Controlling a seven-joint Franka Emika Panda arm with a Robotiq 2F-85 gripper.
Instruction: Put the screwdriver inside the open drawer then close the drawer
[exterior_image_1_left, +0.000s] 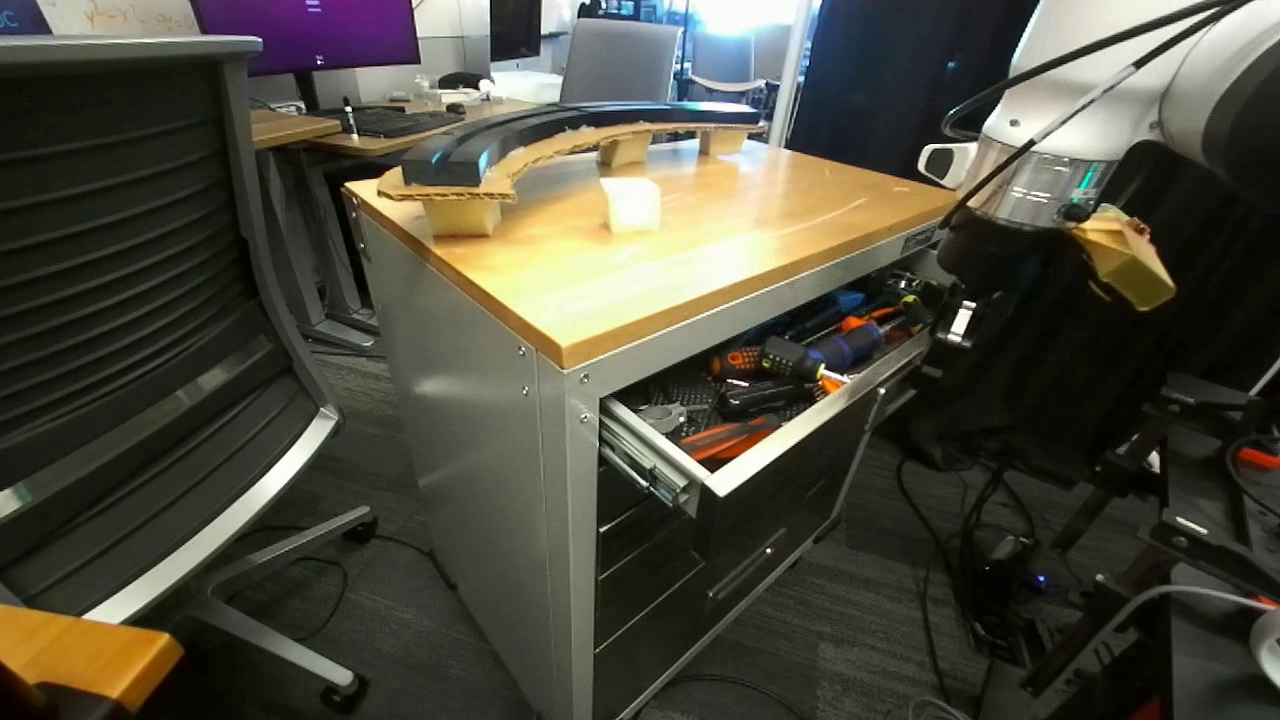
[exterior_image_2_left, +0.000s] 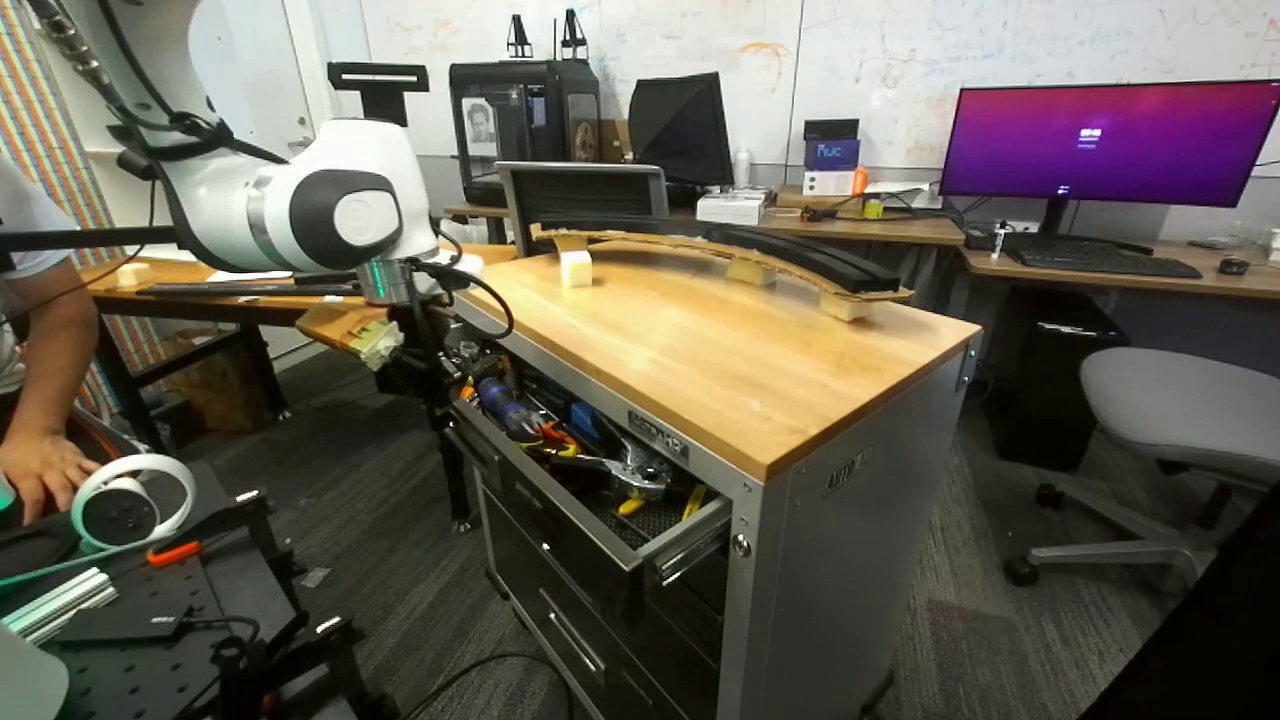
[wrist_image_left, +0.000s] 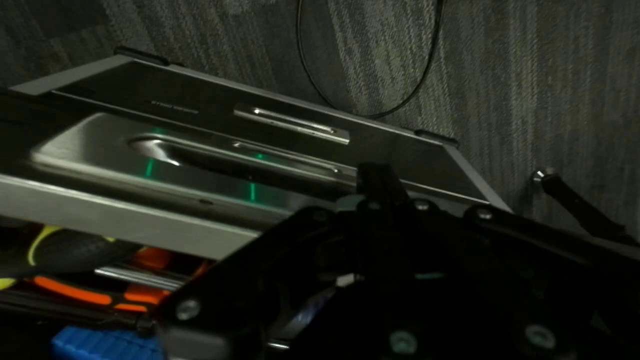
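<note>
Find the screwdriver (exterior_image_1_left: 790, 357) lying among other tools (exterior_image_1_left: 850, 345) inside the open drawer (exterior_image_1_left: 775, 449), below the counter (exterior_image_1_left: 720, 250). Observe fingers (wrist_image_left: 377, 182) drawn together near the drawer's front; cannot tell whether touching it.

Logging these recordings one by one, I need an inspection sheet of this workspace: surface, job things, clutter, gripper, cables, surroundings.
Surface: wood top bears a dark curved piece and pale blocks.
Drawer: open, not yet closed.
Screwdriver: lies among other tools inside the drawer.
Clutter: orange-handled tool, blue-handled tool and more in the drawer.
Gripper: near the drawer's front, looks shut; whether it touches is unclear.
Held item: nothing seen.
Cables: some run along the arm; one loops on the floor.
Surroundings: office chair, lit monitor, person's hand at an exterior view's edge.
</note>
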